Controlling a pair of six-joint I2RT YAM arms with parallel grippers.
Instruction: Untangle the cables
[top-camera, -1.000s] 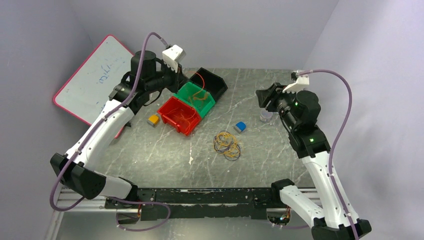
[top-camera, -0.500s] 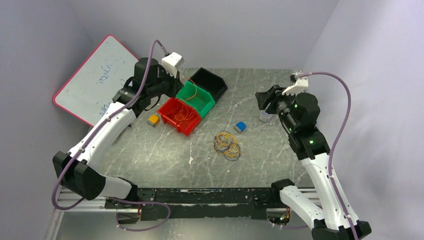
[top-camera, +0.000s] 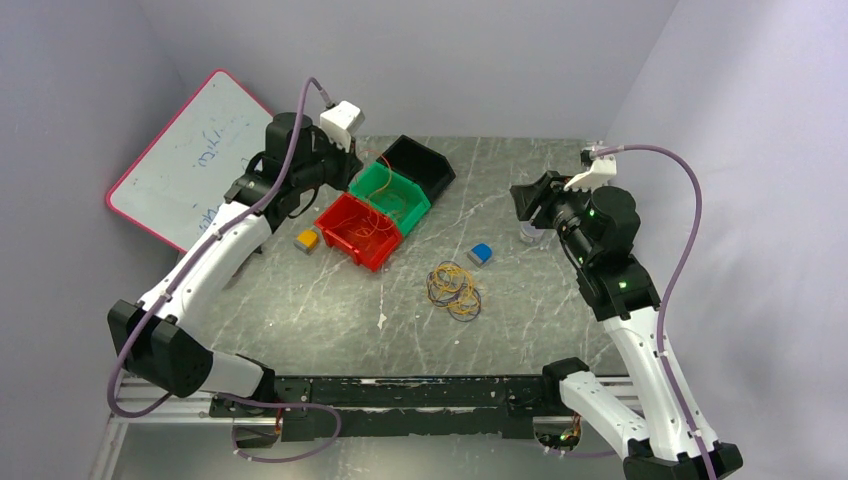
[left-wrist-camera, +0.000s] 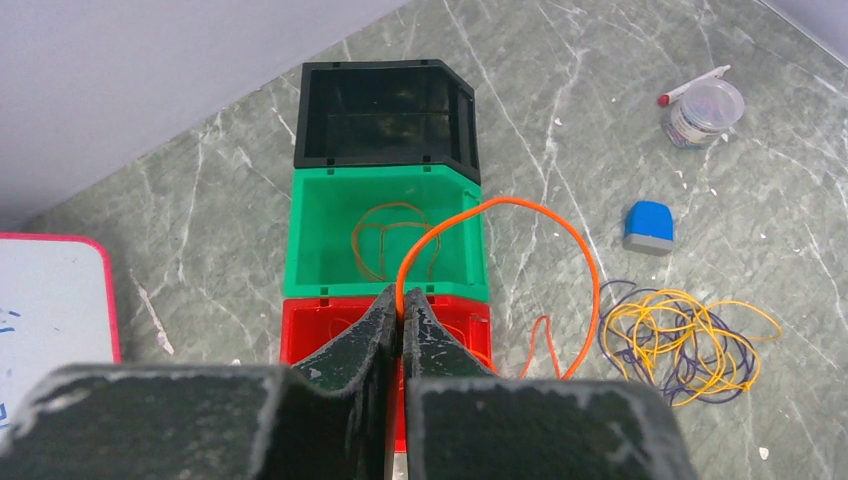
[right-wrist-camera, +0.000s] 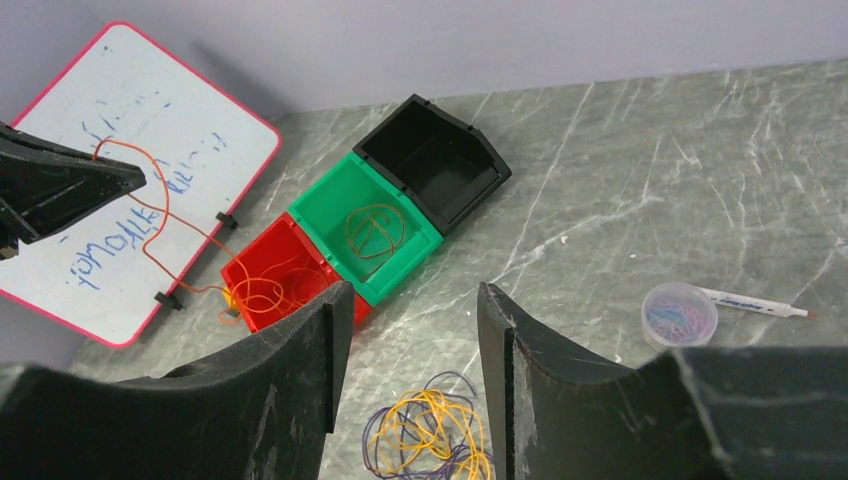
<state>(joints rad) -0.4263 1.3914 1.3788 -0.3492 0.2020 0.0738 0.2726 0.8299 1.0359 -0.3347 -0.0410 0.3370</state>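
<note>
In the left wrist view the left gripper (left-wrist-camera: 402, 300) covers most of the red bin (left-wrist-camera: 305, 330) at lower centre, the near end of the orange cable (left-wrist-camera: 520, 203) vanishes between its fingers, and the whiteboard (left-wrist-camera: 50, 300) is cut off by the left edge. In the right wrist view the yellow and purple cables (right-wrist-camera: 430, 428) run off the bottom edge, and the whiteboard's writing is too blurred to read. From above, the right gripper (top-camera: 522, 200) half hides the clear pot (top-camera: 531, 237) at right.

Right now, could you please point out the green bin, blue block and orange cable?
Green bin (left-wrist-camera: 300, 235): left wrist view, left wall.
Blue block (left-wrist-camera: 648, 220): left wrist view, top face.
Orange cable (left-wrist-camera: 497, 201): left wrist view, loop's crest.
</note>
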